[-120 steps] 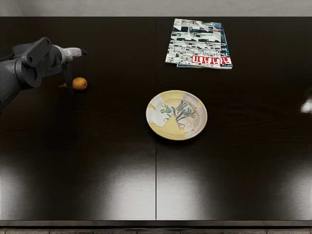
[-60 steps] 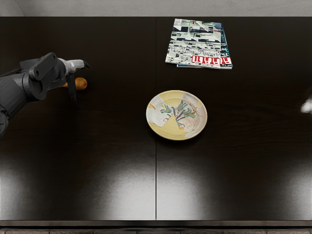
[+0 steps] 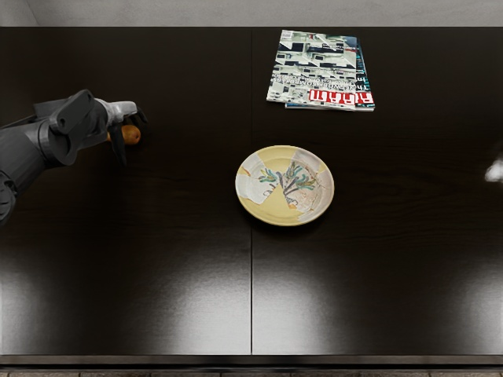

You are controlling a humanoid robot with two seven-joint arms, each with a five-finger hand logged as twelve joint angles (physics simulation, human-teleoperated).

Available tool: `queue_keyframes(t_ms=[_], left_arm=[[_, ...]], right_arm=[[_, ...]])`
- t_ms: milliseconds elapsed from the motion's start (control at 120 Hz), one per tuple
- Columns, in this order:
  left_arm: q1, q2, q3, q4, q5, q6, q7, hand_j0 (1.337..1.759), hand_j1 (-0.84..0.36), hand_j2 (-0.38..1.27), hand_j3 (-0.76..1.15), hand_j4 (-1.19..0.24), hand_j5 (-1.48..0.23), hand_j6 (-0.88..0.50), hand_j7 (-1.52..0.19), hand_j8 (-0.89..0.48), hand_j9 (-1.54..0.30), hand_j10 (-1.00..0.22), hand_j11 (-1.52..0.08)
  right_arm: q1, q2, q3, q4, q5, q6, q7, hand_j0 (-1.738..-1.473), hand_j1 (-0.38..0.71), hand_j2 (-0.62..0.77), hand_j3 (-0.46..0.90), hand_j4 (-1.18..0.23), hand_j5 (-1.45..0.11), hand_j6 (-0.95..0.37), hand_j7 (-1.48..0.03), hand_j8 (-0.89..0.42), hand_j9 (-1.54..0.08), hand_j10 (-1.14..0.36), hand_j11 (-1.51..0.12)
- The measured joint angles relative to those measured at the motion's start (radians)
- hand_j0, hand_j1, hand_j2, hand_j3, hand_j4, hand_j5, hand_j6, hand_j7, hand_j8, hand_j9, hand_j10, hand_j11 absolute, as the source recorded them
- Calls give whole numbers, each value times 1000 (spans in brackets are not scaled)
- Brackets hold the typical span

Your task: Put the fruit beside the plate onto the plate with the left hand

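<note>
A small orange fruit (image 3: 131,135) lies on the dark table at the left, mostly hidden behind my left hand (image 3: 124,126). The hand's grey arm comes in from the left edge, and its fingers curl down around the fruit, one dark finger (image 3: 122,148) in front of it. I cannot tell whether the fingers press on the fruit. A yellow plate (image 3: 284,184) with a painted plant pattern sits near the table's middle, well to the right of the hand. The right arm is out of view.
A stack of magazines (image 3: 321,70) lies at the back, right of centre. A bright glare spot (image 3: 494,170) shows at the right edge. The table's front edge runs along the bottom of the picture.
My left hand has dropped and moved a little right onto the fruit, which now shows less than before. The fruit and the plate have stayed where they were.
</note>
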Motion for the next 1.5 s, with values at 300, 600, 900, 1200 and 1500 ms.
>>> queue_keyframes(t_ms=[300, 600, 900, 1200, 1500], left_arm=[[1, 1, 13, 0, 1, 1, 0, 1658, 15, 56, 0, -280, -362, -280, -362, -280, -362, -279, -362], [1, 12, 33, 2, 1, 3, 0, 1658, -1, 59, 0, -293, -380, -293, -380, -293, -379, -293, -379], [2, 9, 56, 2, 1, 2, -1, 1658, -70, 71, 0, -355, -452, -336, -455, -349, -456, -353, -456], [9, 2, 59, 1, 2, 2, -1, 1658, -147, 86, 0, -431, -525, -321, -539, -375, -537, -399, -540], [2, 7, 58, -2, 1, 2, -2, 1658, -224, 97, 0, -484, -617, -440, -588, -465, -621, -471, -622]], right_arm=[[0, 0, 0, 0, 0, 0, 0, -1658, -349, 0, 0, 0, 0, -1, 0, 0, 0, 0, 0], [0, 0, 0, 0, 0, 0, 0, -1658, -349, 0, 0, 0, 0, -1, 0, 0, 0, 0, 0], [0, 0, 0, 0, 0, 0, 0, -1658, -349, 0, 0, 0, 0, -1, 0, 0, 0, 0, 0], [0, 0, 0, 0, 0, 0, 0, -1658, -349, 0, 0, 0, 0, -1, 0, 0, 0, 0, 0], [0, 0, 0, 0, 0, 0, 0, -1658, -349, 0, 0, 0, 0, -1, 0, 0, 0, 0, 0]])
